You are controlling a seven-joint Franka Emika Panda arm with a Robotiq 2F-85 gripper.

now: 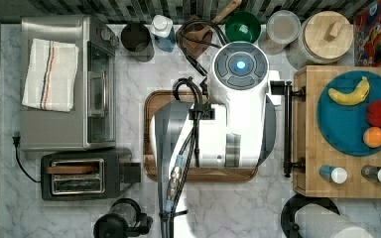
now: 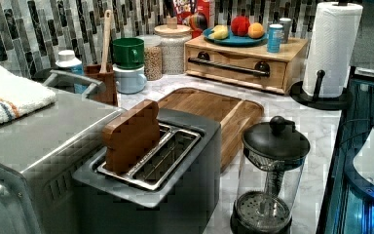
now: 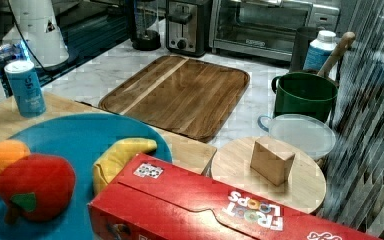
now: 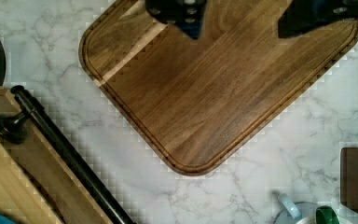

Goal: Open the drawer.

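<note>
Desk (image 1: 129, 218): marble, crowded along its edges, middle kept free for working.

My arm (image 1: 228, 124): hangs over the desk's centre in the top view, directly above the cutting board (image 2: 209, 109), which lies flat and bare. Probably a neutral start pose; nothing engaged yet.

Bamboo box (image 1: 305, 148): at 3 o'clock from my arm in the top view, well apart from the toaster oven (image 1: 64, 84) at 9 o'clock. Its top serves as a shelf: a blue plate (image 1: 337, 129) with toy fruit, two small shakers beside it. That load should help keep the box from sliding when I pull.

Drawer (image 2: 233, 66): sits flush in the box front, shut, in the left view. It faces the cutting board across a strip of bare marble, so I judge there is room for it to slide out.

Handle (image 1: 288, 129): long black bar standing off the drawer front on two mounts, which leaves a gap behind it for a finger to hook.

Claw (image 4: 240, 18): the wrist view shows two dark fingers with a wide gap between them, spread and holding nothing, above the board. The handle lies near, not touched.

Judgement: task not begun. Next, travel toward 3 o'clock, descend, straddle the bar mid-length.
</note>
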